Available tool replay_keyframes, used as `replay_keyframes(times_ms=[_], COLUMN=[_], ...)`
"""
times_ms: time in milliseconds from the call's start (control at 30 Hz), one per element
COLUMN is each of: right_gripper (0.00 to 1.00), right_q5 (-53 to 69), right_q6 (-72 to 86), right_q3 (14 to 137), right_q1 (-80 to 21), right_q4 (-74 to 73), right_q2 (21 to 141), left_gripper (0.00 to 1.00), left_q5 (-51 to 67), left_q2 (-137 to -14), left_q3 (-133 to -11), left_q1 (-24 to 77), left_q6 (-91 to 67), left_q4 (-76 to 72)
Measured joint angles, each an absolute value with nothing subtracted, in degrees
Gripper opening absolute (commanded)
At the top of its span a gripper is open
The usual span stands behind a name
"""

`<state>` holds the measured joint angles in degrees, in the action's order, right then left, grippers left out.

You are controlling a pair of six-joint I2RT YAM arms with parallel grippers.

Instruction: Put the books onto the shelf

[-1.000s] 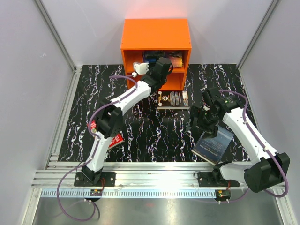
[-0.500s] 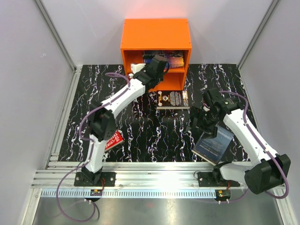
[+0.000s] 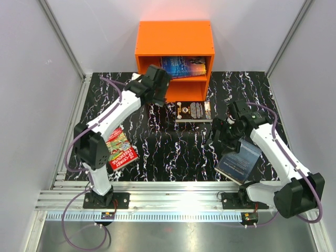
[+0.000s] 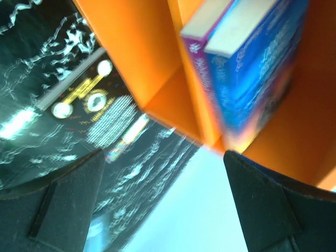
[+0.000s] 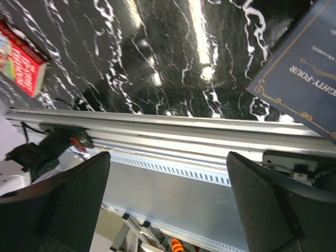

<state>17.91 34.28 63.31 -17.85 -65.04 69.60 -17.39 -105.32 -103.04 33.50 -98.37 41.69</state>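
My left pincer (image 4: 161, 157): released, empty, beside shelf (image 3: 175, 37); my right pincer (image 5: 168, 155): released, over counter (image 3: 173, 152); upper compartment: blue book (image 4: 257, 68), purple book (image 4: 202, 65)

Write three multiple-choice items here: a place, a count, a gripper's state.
1. Where does the black book with gold ornament lie?
A. on the mat before the shelf
B. in the lower compartment
C. on the shelf's top

2. How many books lie on the mat outside the shelf?
A. one
B. three
C. five

3. The left gripper is:
A. open and empty
B. shut on a red book
C. shut on a blue book

1 A: it lies flat before the shelf.
2 B: black book, red-green book, dark blue-grey book.
3 A: nothing sits between its spread fingers.
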Motion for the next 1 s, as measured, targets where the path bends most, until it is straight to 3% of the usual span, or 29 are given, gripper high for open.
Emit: replay_keyframes(times_ms=[200, 333, 467, 633, 1000], right_gripper=[1.00, 1.00, 0.98, 0.97, 0.96], right_q5=[22.5, 26.4, 26.8, 26.7, 30.0], right_q6=[34.5, 36.5, 37.3, 37.1, 40.0], right_q3=[70.8, 73.3, 77.1, 85.6, 88.6], right_q1=[-10.6, -2.6, 3.7, 4.4, 4.0], right_q4=[-61.5, -54.9, -49.9, -44.4, -38.4], right_q2=[78.5, 88.5, 101.3, 114.0, 123.5], left_gripper=[0.99, 0.99, 0.99, 0.99, 0.99], left_q5=[0.0, 6.7, 8.9, 10.6, 18.3], left_q2=[-99.5, -99.8, -101.9, -110.8, -125.3], left_q3=[-80.8, -73.3, -74.2, -82.7, -90.4], left_q1=[30.3, 30.5, 30.6, 29.5, 26.2], left_q6=[-80.1, -69.8, -62.2, -55.7, -52.4], left_q4=[25.6, 21.9, 19.0, 16.1, 11.8])
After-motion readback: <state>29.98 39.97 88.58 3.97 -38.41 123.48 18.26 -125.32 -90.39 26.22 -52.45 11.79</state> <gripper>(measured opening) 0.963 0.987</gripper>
